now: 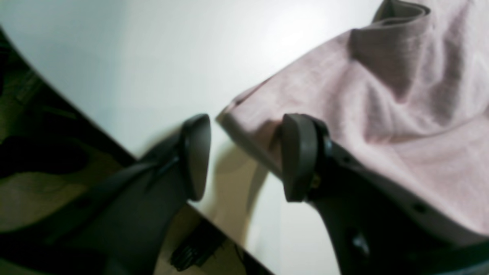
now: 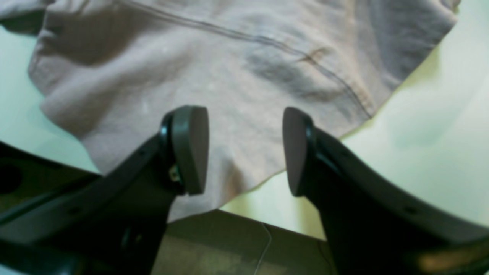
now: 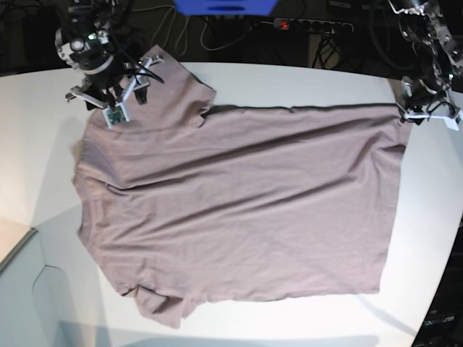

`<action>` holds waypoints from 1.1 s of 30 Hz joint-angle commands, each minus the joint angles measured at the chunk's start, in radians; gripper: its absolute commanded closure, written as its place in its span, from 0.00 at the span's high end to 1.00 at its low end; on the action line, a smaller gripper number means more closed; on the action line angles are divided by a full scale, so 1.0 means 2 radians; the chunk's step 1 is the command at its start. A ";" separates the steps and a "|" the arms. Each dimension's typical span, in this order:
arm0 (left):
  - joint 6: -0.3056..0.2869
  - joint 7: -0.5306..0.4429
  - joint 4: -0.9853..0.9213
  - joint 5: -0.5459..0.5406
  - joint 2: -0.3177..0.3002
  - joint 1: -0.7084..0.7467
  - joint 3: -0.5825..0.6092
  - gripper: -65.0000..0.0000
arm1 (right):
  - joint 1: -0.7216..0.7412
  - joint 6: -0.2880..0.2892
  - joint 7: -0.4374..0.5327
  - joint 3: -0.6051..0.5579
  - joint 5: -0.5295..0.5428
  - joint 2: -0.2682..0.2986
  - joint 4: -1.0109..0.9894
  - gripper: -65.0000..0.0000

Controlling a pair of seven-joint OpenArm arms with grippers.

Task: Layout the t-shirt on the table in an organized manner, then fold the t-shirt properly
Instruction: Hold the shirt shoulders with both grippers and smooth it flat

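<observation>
Left gripper (image 1: pixel 244 156): two dark grey to black fingers, each ending in a rounded, flattened grey pad (image 1: pixel 196 156). Small round holes run along the right-hand finger; a brass-coloured fitting shows behind its pad.

Right gripper (image 2: pixel 244 149): same build, with glossy black curved fingers and matte grey oval pads (image 2: pixel 191 147). A small pale screw sits under the left-hand pad.

Base view: the right arm (image 3: pixel 90 40) has a black and silver round housing, white brackets and a small green circuit board (image 3: pixel 114 116). The left arm (image 3: pixel 430 54) is black and silver with white brackets at the wrist; cable detail is too small to tell.
</observation>
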 commanded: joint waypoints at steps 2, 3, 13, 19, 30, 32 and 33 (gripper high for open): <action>-0.001 -0.006 0.001 -0.002 -0.010 -0.005 -0.002 0.46 | -0.005 -0.001 0.011 0.001 0.005 0.002 0.010 0.49; -0.001 -0.006 -0.002 -0.002 -0.012 -0.006 -0.002 0.45 | -0.008 -0.001 0.011 0.001 0.005 0.002 0.010 0.49; -0.001 -0.006 -0.004 -0.002 -0.012 -0.018 0.001 0.28 | -0.025 -0.001 0.011 0.002 0.005 0.001 0.010 0.58; -0.001 -0.002 -0.004 -0.002 -0.011 -0.018 0.001 0.01 | -0.019 -0.001 0.009 0.022 0.005 -0.004 0.006 0.59; -0.001 -0.006 -0.003 -0.002 -0.015 -0.018 -0.001 0.00 | 0.057 -0.001 0.011 0.088 0.005 -0.003 -0.084 0.62; -0.001 -0.006 -0.003 -0.002 -0.015 -0.018 0.000 0.00 | 0.071 -0.001 0.011 0.093 0.005 0.006 -0.097 0.62; -0.001 -0.006 -0.003 -0.002 -0.015 -0.019 0.000 0.00 | 0.078 -0.001 0.011 0.091 0.005 0.009 -0.106 0.62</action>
